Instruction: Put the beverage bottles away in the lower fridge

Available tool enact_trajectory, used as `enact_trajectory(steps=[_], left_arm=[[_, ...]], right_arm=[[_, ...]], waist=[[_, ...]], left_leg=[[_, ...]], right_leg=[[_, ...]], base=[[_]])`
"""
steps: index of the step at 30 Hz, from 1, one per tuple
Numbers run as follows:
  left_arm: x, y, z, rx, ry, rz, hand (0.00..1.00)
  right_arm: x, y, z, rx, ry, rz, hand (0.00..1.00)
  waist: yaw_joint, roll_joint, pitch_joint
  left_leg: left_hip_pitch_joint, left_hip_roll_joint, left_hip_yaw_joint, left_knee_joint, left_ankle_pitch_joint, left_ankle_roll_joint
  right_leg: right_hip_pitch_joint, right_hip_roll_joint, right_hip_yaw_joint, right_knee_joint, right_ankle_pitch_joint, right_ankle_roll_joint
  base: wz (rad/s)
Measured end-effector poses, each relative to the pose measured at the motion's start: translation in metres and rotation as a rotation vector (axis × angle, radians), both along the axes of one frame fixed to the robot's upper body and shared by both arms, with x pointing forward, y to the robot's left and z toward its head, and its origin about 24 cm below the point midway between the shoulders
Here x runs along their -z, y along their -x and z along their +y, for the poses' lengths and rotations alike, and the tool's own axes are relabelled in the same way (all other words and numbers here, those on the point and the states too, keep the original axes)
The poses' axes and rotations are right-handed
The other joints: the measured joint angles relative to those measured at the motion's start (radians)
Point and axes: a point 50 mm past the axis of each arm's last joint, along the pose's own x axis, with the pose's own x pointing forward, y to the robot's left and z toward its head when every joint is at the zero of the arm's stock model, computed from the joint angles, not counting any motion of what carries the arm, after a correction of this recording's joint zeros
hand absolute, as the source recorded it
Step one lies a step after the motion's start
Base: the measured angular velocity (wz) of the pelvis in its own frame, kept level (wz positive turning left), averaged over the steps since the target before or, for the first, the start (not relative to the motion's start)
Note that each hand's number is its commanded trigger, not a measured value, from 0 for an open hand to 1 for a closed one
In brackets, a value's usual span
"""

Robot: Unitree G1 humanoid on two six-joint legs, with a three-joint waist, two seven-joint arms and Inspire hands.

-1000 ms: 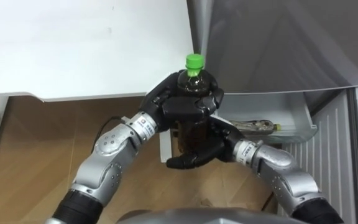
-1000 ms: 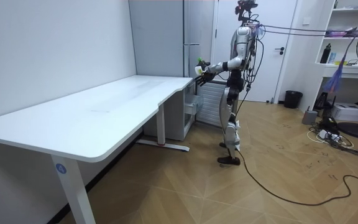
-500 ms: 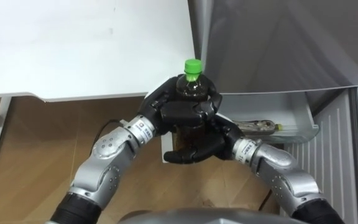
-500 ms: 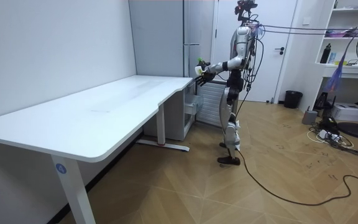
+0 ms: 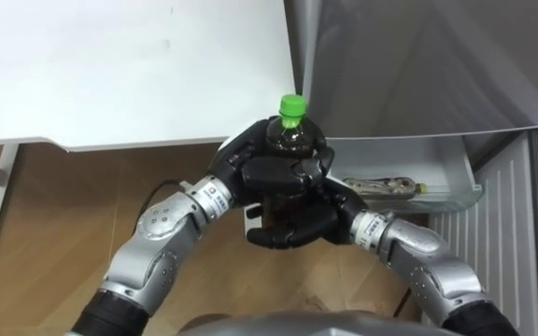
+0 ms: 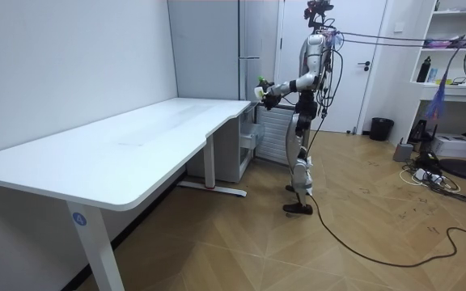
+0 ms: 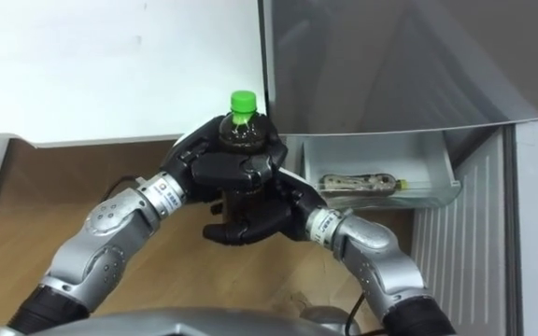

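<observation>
A dark drink bottle (image 5: 290,138) with a green cap (image 5: 292,105) stands upright between both my hands, in front of the grey fridge (image 5: 418,65). My left hand (image 5: 274,161) has its fingers curled round the bottle's upper part. My right hand (image 5: 297,222) wraps the lower body from the other side. In the right eye view the bottle (image 7: 241,133) sits the same way, with the left hand (image 7: 222,163) above the right hand (image 7: 255,224). In the room view I stand by the fridge (image 6: 245,48) at the desk's far end, bottle (image 6: 260,85) held out at chest height.
The white desk (image 5: 129,70) fills the upper left. The lower fridge drawer (image 5: 442,177) is open and holds a bottle lying on its side (image 5: 381,189). The white drawer front (image 5: 507,233) is at the right. Wooden floor lies below.
The bottle and both hands have shifted slightly to the right and toward me. The right hand's fingers have closed tighter round the bottle's lower part.
</observation>
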Motion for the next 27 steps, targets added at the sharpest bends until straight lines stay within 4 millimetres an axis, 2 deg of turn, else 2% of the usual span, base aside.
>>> enact_trajectory(steps=[6, 8, 9, 17, 27], left_arm=[[-0.0005, -0.0005, 0.0003, -0.011, 0.017, 0.005, 1.00], [-0.0011, -0.0010, -0.0013, -0.016, 0.027, 0.004, 0.58], [-0.0011, -0.0010, -0.0016, -0.016, 0.028, 0.004, 0.00], [-0.0012, -0.0016, -0.0032, -0.040, 0.027, 0.008, 0.00], [-0.0008, -0.0017, -0.0039, -0.059, 0.017, 0.013, 0.00]], right_arm=[[-0.0011, 0.0002, 0.0005, -0.011, 0.004, -0.022, 1.00], [-0.0019, -0.0004, -0.0004, -0.008, 0.005, -0.034, 1.00], [-0.0020, -0.0005, -0.0007, -0.008, 0.006, -0.036, 1.00], [-0.0019, -0.0007, -0.0014, -0.002, 0.009, -0.036, 1.00], [-0.0011, -0.0005, 0.0001, 0.009, 0.016, -0.033, 1.00]], waist=[[0.001, -0.003, -0.0013], [0.001, -0.004, -0.0017], [0.001, -0.004, -0.0018], [0.002, -0.018, -0.0054], [0.003, -0.018, -0.0048]], left_leg=[[-0.002, -0.001, 0.001, 0.000, 0.000, 0.000], [-0.002, -0.001, 0.001, 0.001, 0.000, 0.000], [-0.002, -0.001, 0.001, 0.001, 0.000, 0.000], [-0.005, -0.001, 0.001, 0.009, 0.000, 0.000], [-0.010, 0.000, -0.008, 0.014, 0.000, 0.000]], right_leg=[[-0.002, -0.001, 0.000, -0.001, 0.000, 0.000], [-0.002, -0.001, 0.000, -0.001, 0.000, 0.000], [-0.002, -0.001, 0.000, -0.001, 0.000, 0.000], [-0.001, -0.001, 0.000, -0.001, 0.000, 0.000], [-0.003, 0.001, -0.002, 0.000, 0.000, 0.000]], base=[[0.00], [0.00], [0.00], [0.00], [0.01]])
